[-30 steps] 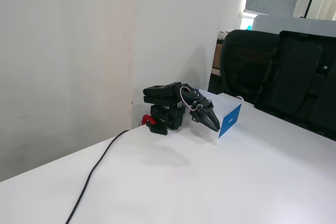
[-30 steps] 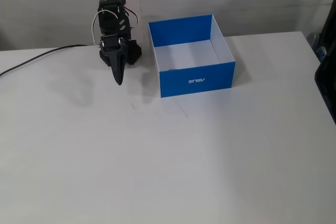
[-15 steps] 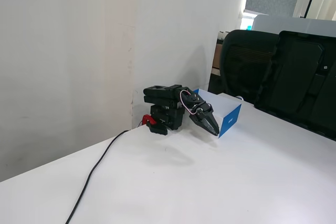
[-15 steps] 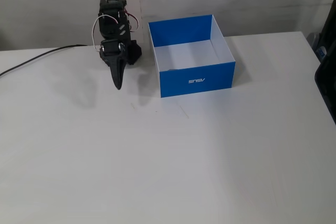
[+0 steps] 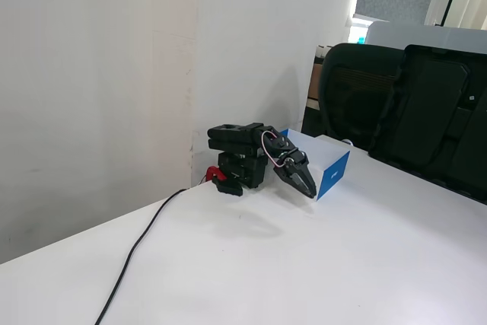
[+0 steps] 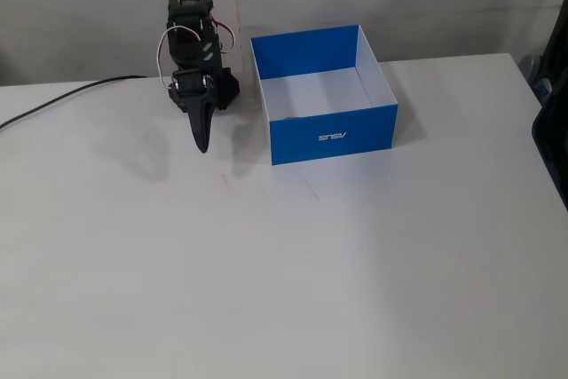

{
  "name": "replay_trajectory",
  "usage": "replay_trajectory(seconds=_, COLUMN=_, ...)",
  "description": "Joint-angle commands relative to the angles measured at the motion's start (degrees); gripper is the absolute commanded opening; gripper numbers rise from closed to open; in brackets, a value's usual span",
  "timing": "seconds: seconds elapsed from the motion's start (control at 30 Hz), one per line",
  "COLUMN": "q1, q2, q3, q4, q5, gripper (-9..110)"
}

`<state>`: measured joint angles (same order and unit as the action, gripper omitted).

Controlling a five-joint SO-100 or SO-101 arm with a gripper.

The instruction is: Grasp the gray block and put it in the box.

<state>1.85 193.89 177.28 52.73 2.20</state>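
The gray block is in the box, with only a bit of it showing over the front panel in one fixed view. The box [image 6: 333, 135], blue on its front and back panels with a white floor, stands open at the back of the white table; in a fixed view only its blue end [image 5: 332, 175] shows behind the arm. My black gripper [image 6: 202, 147] is shut with nothing in it and points down at the table, just left of the box. Its tip [image 5: 310, 194] hangs a little above the tabletop in front of the arm's base [image 5: 240, 154].
A black cable [image 6: 62, 99] runs from the arm's base off the table's left side. A red clamp [image 5: 218, 176] holds the base at the table's edge by the wall. Black office chairs [image 5: 358, 100] stand beyond the table's far side.
The shut gripper has swung slightly forward and lower, away from the wall. The box has not moved.
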Motion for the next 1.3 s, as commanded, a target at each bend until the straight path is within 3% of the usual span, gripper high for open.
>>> replay_trajectory(seconds=0.0, q1=0.79, q2=0.79, q3=3.69, q4=1.32, q5=-0.53, gripper=0)
replay_trajectory(seconds=1.0, q1=2.46, q2=0.62, q3=3.69, q4=5.98, q5=-0.62, gripper=0)
replay_trajectory(seconds=1.27, q1=6.15, q2=0.62, q3=3.69, q4=5.98, q5=-10.55, gripper=0)
